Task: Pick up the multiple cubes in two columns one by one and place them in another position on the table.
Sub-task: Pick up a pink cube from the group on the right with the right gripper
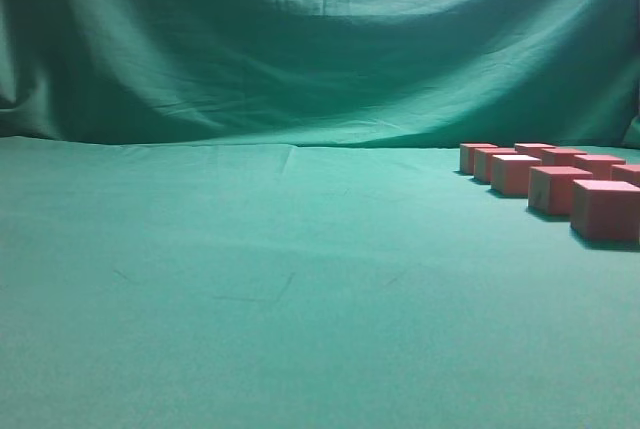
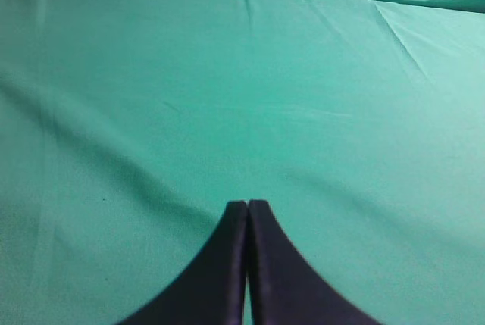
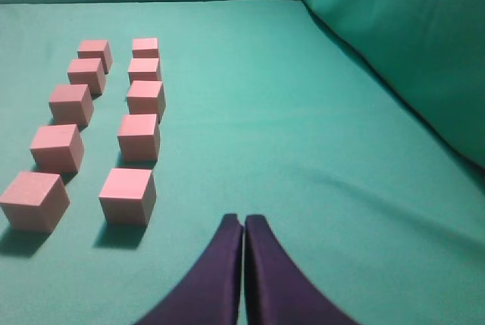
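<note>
Several pink-red cubes stand in two columns on the green cloth. In the exterior view they sit at the far right (image 1: 553, 187). In the right wrist view the left column (image 3: 70, 104) and the right column (image 3: 144, 99) run away from the camera. The nearest cube (image 3: 127, 195) lies left of and ahead of my right gripper (image 3: 244, 221), which is shut and empty above the cloth. My left gripper (image 2: 248, 205) is shut and empty over bare cloth. Neither arm shows in the exterior view.
The green cloth (image 1: 250, 269) covers the table and rises as a backdrop (image 1: 320, 39) behind. A fold of cloth rises at the right in the right wrist view (image 3: 409, 45). Creases run across the cloth in the left wrist view (image 2: 394, 29).
</note>
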`<control>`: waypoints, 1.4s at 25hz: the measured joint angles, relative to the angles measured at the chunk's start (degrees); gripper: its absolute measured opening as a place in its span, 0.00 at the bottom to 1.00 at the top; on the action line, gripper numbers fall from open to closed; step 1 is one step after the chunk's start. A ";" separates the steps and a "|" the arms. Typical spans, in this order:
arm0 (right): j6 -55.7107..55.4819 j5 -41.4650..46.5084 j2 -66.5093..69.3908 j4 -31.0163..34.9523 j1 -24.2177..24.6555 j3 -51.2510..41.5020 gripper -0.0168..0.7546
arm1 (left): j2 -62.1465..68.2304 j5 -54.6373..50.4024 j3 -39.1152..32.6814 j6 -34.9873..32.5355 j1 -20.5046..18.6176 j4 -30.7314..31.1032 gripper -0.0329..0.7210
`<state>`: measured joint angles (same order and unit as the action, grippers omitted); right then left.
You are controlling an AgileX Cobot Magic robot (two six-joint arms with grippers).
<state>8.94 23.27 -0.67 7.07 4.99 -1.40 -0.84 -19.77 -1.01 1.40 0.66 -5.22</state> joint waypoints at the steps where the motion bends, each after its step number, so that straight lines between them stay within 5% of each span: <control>1: 0.00 0.00 0.00 0.00 0.00 0.00 0.02 | 0.00 0.00 0.00 0.00 0.00 0.00 0.04; 27: 0.00 -0.49 0.00 0.46 0.00 0.00 0.02 | 0.00 0.00 0.00 0.00 0.00 0.00 0.04; 35: -0.44 -14.91 0.00 27.45 0.00 -0.03 0.02 | 0.00 0.00 0.00 0.00 0.00 0.00 0.04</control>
<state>8.49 8.37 -0.67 34.52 4.99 -1.43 -0.84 -19.77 -1.01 1.40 0.66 -5.22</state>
